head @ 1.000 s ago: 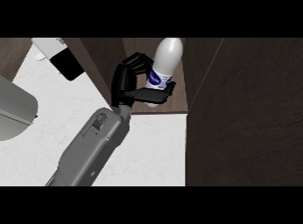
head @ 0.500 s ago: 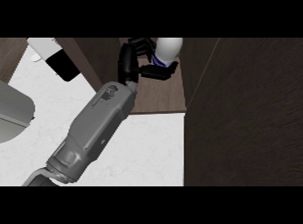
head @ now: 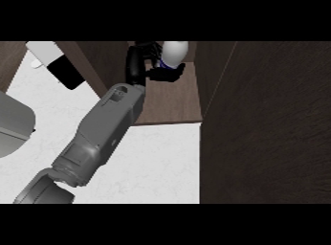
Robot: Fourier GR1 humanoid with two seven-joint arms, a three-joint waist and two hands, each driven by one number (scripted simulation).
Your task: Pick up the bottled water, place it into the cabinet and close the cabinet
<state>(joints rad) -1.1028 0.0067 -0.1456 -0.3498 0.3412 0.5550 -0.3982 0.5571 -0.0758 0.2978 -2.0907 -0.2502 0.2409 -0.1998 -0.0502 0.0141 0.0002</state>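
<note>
Left hand [head: 148, 64] curled round the bottled water [head: 174, 51] — inside the open cabinet [head: 175, 103].

Bottled water [head: 175, 51] upright deep inside the cabinet [head: 172, 100], on its shelf floor, near the top edge of the head view. Left robot hand [head: 148, 64] curled round the bottle from the left, forearm [head: 101, 134] slanting down-left over the bench [head: 154, 158]. Open cabinet door [head: 274, 124] standing to the right of the shelf, filling the right side. Rounded appliance [head: 2, 124] on the bench at far left; flat dark object [head: 66, 74] behind it, left of the cabinet wall.
</note>
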